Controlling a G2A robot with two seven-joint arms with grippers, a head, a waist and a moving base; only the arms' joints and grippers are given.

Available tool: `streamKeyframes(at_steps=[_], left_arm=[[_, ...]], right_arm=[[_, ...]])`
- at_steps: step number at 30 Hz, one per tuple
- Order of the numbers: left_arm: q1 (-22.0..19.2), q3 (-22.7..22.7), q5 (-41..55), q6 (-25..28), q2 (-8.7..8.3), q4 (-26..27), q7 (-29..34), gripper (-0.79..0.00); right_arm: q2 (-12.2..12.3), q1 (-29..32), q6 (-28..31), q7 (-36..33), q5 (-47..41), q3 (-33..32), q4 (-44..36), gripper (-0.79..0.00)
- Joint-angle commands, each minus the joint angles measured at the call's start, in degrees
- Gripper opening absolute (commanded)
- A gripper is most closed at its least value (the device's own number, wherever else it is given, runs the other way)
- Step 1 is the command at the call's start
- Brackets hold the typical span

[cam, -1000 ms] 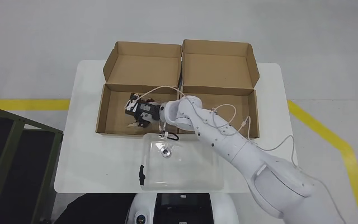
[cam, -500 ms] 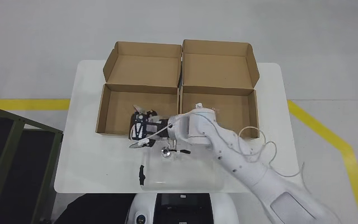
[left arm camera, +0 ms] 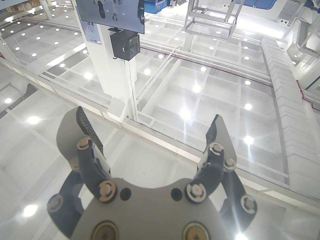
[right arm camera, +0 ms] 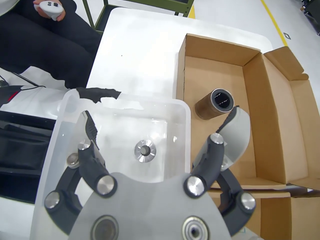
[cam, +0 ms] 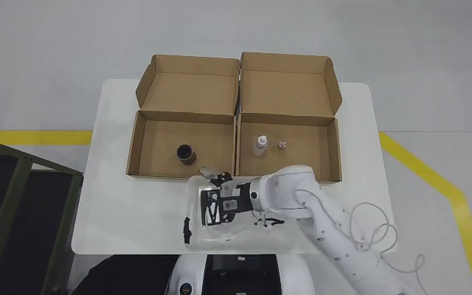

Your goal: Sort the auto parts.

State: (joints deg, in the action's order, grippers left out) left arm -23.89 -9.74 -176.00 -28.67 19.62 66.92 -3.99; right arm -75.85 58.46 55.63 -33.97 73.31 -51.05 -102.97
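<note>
While the right hand (right arm camera: 160,126) hangs wide open and empty over the clear bin (right arm camera: 188,136), a silver ring-shaped part (right arm camera: 145,151) lies on the bin's floor. Beyond the bin on the white surface (cam: 110,192), the left cardboard box (cam: 155,147) holds a dark cylinder (cam: 186,153). The right cardboard box (cam: 310,151) beside it holds a small white part (cam: 259,145) and a tiny part (cam: 281,145). The left hand (left arm camera: 148,123), also open and empty, points at the ceiling.
</note>
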Motion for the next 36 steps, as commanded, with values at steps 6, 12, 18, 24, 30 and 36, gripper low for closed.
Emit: streamKeyframes(at_steps=[6,12,18,24,30,36], left_arm=[[0.0,0.0,0.0,0.0,0.0,0.0,0.0,0.0],[0.0,0.0,0.0,0.0,0.0,0.0,0.0,0.0],[0.0,0.0,0.0,0.0,0.0,0.0,0.0,0.0],[0.0,0.0,0.0,0.0,0.0,0.0,0.0,0.0],[0.0,0.0,0.0,0.0,0.0,0.0,0.0,0.0],[0.0,0.0,0.0,0.0,0.0,0.0,0.0,0.0]], right_arm=[[1.17,2.46,2.37,2.11,3.36,-0.53,-0.33,0.0],[1.76,2.93,2.16,4.65,6.19,-0.02,1.6,-0.034],[1.94,2.46,0.63,6.8,8.39,0.58,4.22,-0.095],[2.13,1.94,-0.01,7.92,9.79,1.12,6.55,-0.175],[2.17,1.33,-1.89,9.25,10.62,1.55,9.35,-0.283],[2.02,0.39,-3.46,10.55,10.81,2.38,12.11,-0.372]])
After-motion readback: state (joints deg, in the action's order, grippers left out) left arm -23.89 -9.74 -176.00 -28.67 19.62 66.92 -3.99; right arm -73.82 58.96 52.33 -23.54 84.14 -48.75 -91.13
